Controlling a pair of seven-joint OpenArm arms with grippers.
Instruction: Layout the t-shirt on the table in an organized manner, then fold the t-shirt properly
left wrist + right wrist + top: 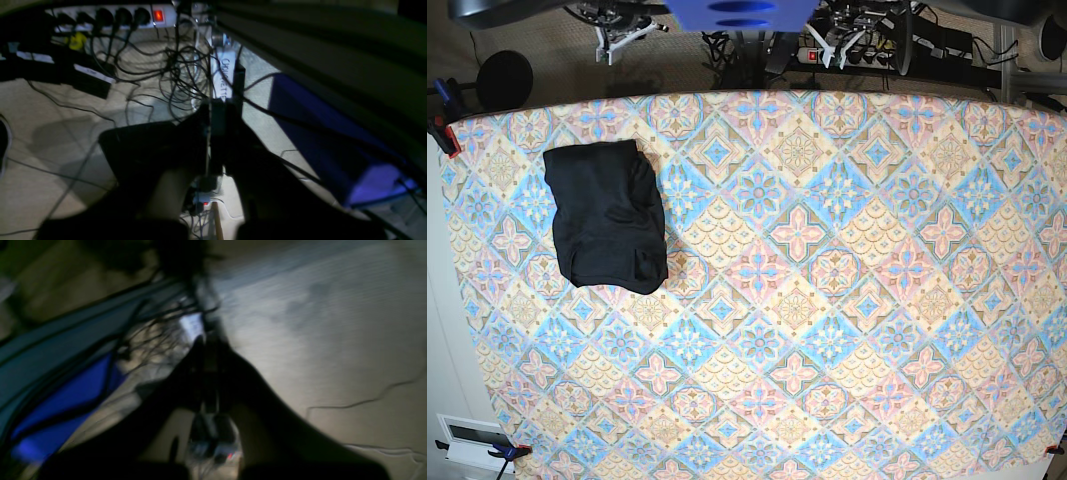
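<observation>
We see the black t-shirt [607, 216] lying bunched in a rough rectangle near the far left corner of the counter [827, 300], well apart from both arms. The left hand [213, 133] and right hand [208, 373] are clenched on nothing, hanging over the floor behind the counter. To lay it out well, we should grasp opposite hem corners and pull the shirt toward the centre.

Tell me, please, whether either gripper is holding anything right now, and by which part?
Nothing is held. The left gripper and right gripper are both shut on nothing, off the table; the plain black soft-fabric t-shirt lies bundled and untouched on the pastel diamond-patterned table.
</observation>
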